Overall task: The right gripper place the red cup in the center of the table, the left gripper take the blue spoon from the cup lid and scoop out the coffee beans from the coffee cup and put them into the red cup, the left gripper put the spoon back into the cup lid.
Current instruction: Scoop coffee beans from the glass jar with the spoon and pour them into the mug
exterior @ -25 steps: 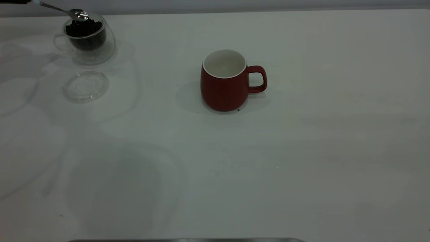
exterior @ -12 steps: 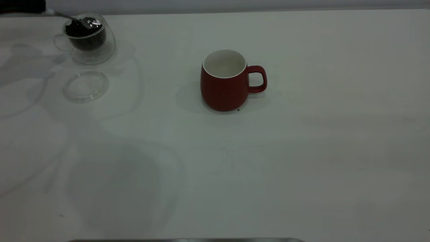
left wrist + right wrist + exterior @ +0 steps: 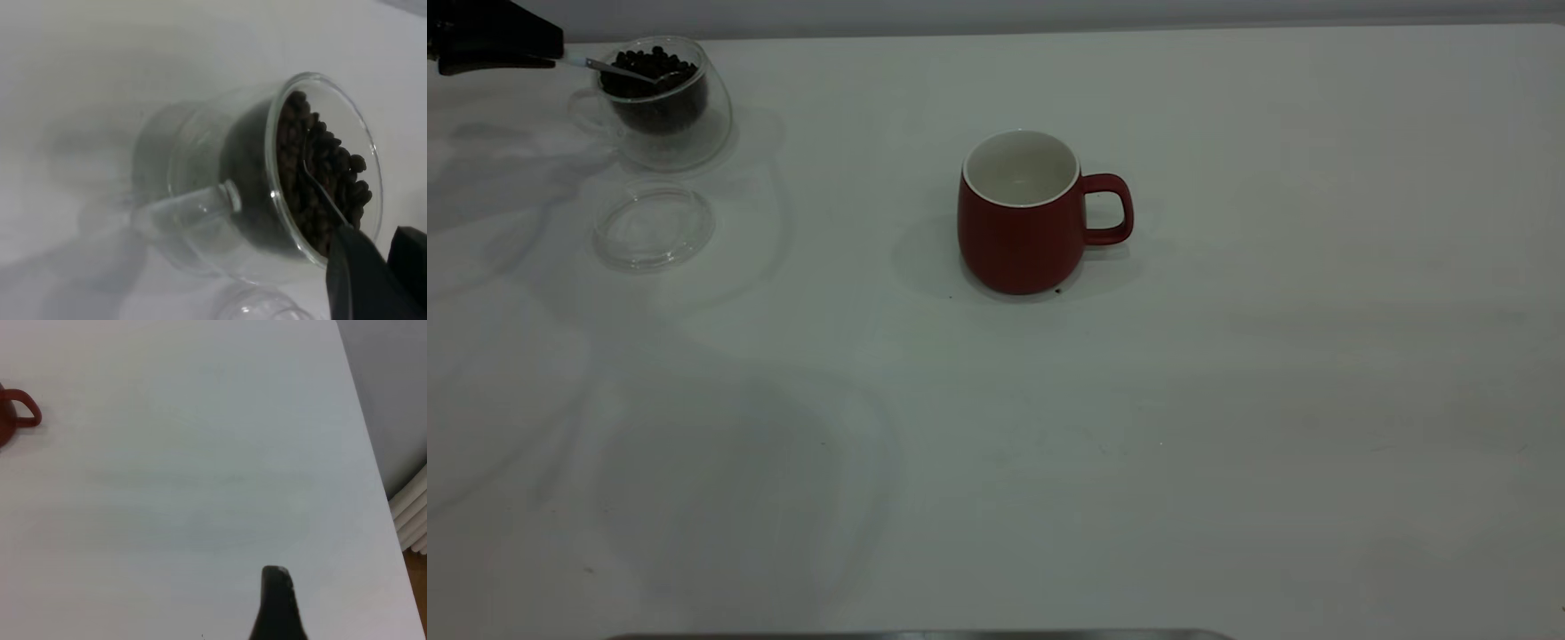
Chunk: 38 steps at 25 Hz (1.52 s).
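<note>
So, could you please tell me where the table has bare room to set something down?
The table lies bare in front of and right of the red cup. It is crowded at the far left corner: the coffee cup, the cup lid, and the left gripper holding the spoon.

The red cup (image 3: 1021, 213) is standing upright mid-table while the spoon (image 3: 624, 73) is held by the left gripper in the glass cup's (image 3: 660, 102) beans (image 3: 649, 67), the clear lid (image 3: 654, 226) sitting beside.
</note>
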Each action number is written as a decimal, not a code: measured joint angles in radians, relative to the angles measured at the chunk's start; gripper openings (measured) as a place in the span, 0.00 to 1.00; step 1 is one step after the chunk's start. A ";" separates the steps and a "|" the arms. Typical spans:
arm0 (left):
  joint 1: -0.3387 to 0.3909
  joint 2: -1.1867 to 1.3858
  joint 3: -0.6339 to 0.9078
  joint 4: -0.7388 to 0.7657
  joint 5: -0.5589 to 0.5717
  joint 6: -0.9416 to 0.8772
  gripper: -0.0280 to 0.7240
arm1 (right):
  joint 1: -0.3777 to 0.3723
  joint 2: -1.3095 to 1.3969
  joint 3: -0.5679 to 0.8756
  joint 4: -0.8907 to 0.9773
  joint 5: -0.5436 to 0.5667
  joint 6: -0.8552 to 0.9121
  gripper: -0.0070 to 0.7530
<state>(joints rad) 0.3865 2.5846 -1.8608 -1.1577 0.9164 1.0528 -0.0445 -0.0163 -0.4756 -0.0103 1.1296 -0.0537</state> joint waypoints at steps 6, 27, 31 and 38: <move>0.000 0.001 0.000 -0.002 -0.023 -0.236 0.19 | 0.000 0.000 0.000 0.000 0.000 0.000 0.79; 0.085 0.001 0.000 -0.014 0.093 -0.450 0.19 | 0.000 0.000 0.000 0.000 0.000 0.000 0.79; 0.103 0.001 0.000 -0.042 0.125 -0.451 0.19 | 0.000 0.000 0.000 0.000 0.000 0.000 0.79; 0.109 0.001 0.000 -0.049 0.174 -0.426 0.19 | 0.000 0.000 0.000 0.000 0.000 0.000 0.79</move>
<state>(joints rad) 0.4955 2.5857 -1.8608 -1.2067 1.0907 0.6271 -0.0445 -0.0163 -0.4756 -0.0103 1.1296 -0.0537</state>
